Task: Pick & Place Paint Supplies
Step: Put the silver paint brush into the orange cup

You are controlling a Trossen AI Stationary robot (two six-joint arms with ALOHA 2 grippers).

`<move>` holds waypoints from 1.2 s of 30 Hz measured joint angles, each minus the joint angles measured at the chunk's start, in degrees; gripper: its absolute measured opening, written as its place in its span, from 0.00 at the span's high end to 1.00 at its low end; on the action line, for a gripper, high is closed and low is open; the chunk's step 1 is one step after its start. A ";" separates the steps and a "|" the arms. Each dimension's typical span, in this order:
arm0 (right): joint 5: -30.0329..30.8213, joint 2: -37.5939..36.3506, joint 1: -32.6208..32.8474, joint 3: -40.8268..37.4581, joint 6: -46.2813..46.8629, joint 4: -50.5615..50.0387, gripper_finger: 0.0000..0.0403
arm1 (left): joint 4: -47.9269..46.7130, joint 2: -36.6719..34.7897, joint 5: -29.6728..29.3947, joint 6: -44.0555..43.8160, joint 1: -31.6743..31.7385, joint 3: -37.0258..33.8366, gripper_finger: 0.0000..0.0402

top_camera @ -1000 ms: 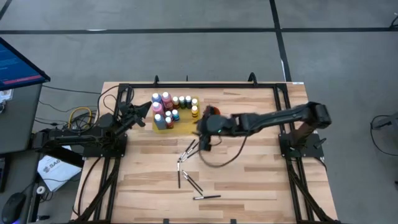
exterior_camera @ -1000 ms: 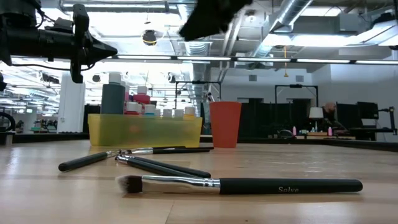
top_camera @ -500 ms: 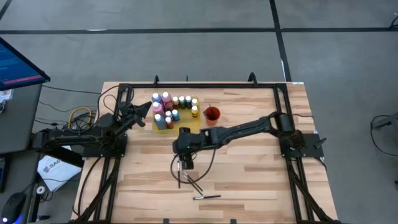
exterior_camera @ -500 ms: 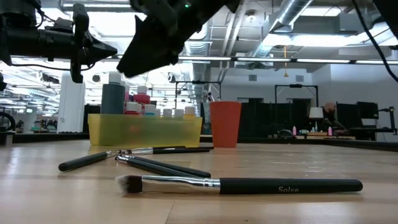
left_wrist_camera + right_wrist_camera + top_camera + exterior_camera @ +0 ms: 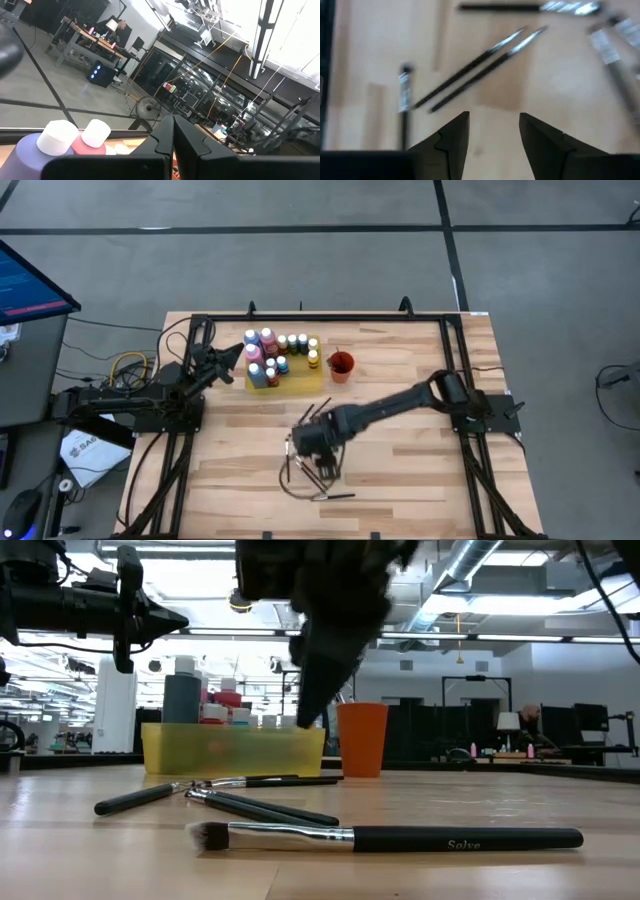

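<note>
- Just front of the tabletop's (image 5: 400, 470) middle, my right pincer (image 5: 318, 452) hovers, fingers apart, over loose brushes (image 5: 312, 477) left to collect.
- Left pincer (image 5: 232, 357) waits together beside the bottles (image 5: 272, 353), already grouped.

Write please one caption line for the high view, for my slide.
Right hand, open, hovers over scattered brushes; left hand waits shut beside the paint bottles.

right arm: stretched from the right side across toward the worktop's middle, wrist bent down | right gripper (image 5: 312, 452): low over the worktop, fingers (image 5: 451, 142) parted, nothing between them | left arm: folded at the left edge, forearm level | left gripper (image 5: 173, 145): fingers pressed together, empty
</note>
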 joint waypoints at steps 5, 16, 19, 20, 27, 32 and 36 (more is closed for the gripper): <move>1.85 -0.07 4.68 -0.06 4.54 0.56 0.59 | 0.08 0.00 0.02 0.00 0.00 -0.01 1.00; 8.00 0.83 10.10 -0.05 4.86 12.05 0.58 | 0.15 0.00 0.02 0.00 0.00 -0.01 1.00; 10.24 1.70 11.07 0.01 4.88 15.50 0.60 | 0.15 0.00 0.02 0.00 -0.02 0.00 1.00; 10.69 2.36 11.26 0.19 4.91 16.86 0.61 | 0.15 0.00 0.01 0.00 -0.01 -0.02 1.00; 11.81 5.07 12.82 -0.23 6.85 16.17 0.67 | 0.15 0.00 0.00 0.00 -0.01 -0.02 1.00; 12.73 6.87 13.86 -0.18 7.01 18.05 0.67 | 0.17 0.00 0.00 0.00 0.00 -0.02 1.00; 13.81 8.40 14.44 -0.38 7.07 18.22 0.66 | 0.19 0.00 0.01 0.00 0.00 -0.01 1.00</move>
